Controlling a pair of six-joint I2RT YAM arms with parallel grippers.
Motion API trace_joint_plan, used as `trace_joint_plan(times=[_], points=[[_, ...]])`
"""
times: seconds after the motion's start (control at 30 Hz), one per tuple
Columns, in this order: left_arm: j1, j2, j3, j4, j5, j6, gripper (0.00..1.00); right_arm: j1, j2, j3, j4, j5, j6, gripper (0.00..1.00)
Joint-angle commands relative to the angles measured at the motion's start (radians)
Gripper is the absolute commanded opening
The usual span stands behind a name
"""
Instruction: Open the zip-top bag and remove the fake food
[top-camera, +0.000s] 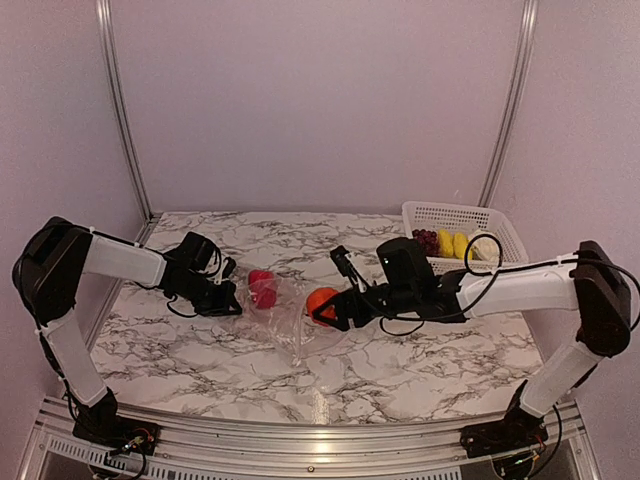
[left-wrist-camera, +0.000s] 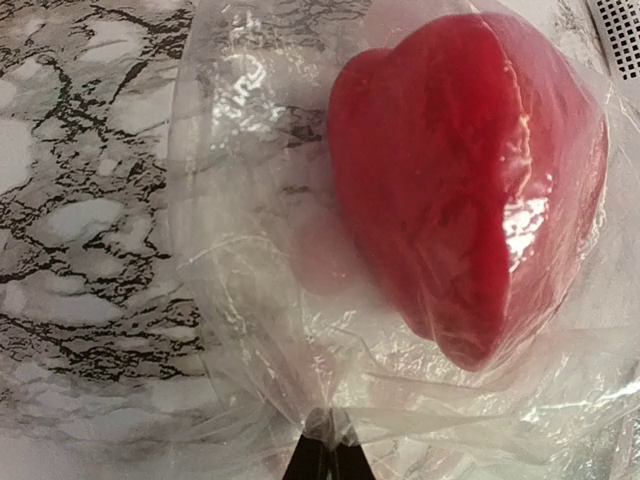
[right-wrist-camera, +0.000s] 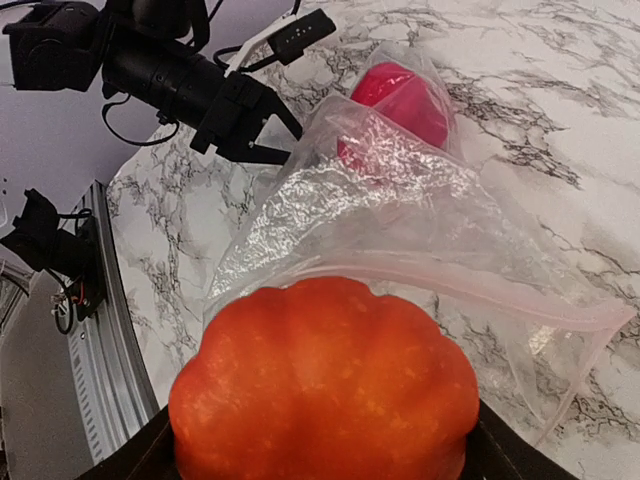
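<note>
On marble-patterned table (top-camera: 200, 350), lilac walls (top-camera: 300, 100), one zip-top bag (top-camera: 285, 322) mid-table, one red piece (top-camera: 262, 288) inside, left gripper (top-camera: 235, 300) pinching its edge, right gripper (top-camera: 326, 312) clasping one orange ball (top-camera: 320, 297), one basket (top-camera: 450, 212), two yellow pieces (top-camera: 452, 244)

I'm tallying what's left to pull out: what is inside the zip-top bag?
One red piece shows through the zip-top bag's clear plastic. The orange ball sits in the right gripper just outside the mouth. Whatever might lie beneath the red piece is covered by it.
</note>
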Motion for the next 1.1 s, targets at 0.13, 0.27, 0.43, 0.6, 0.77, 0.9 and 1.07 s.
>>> trace_joint_plan(times=[0.13, 0.27, 0.43, 0.6, 0.77, 0.9, 1.07], points=[[0.007, 0.002, 0.029, -0.050, -0.011, 0.017, 0.00, -0.155, -0.197, -0.042, -0.141, -0.097, -0.020, 0.74], [0.008, 0.001, 0.028, -0.045, -0.011, 0.014, 0.00, -0.323, -0.213, 0.002, -0.204, -0.129, -0.052, 0.74], [0.008, 0.002, 0.027, -0.048, -0.012, 0.014, 0.00, -0.552, -0.117, 0.133, -0.240, -0.139, -0.085, 0.73], [0.008, 0.004, 0.026, -0.048, -0.017, 0.006, 0.00, -0.703, 0.018, 0.286, -0.228, -0.092, -0.055, 0.73], [0.008, 0.001, 0.026, -0.054, -0.025, 0.003, 0.00, -0.763, 0.201, 0.506, -0.294, -0.005, -0.083, 0.73], [0.008, -0.001, 0.028, -0.058, -0.029, 0.004, 0.00, -0.786, 0.328, 0.657, -0.356, 0.065, -0.116, 0.73], [0.008, 0.007, 0.038, -0.066, -0.031, 0.005, 0.00, -0.808, 0.452, 0.781, -0.399, 0.117, -0.129, 0.75]])
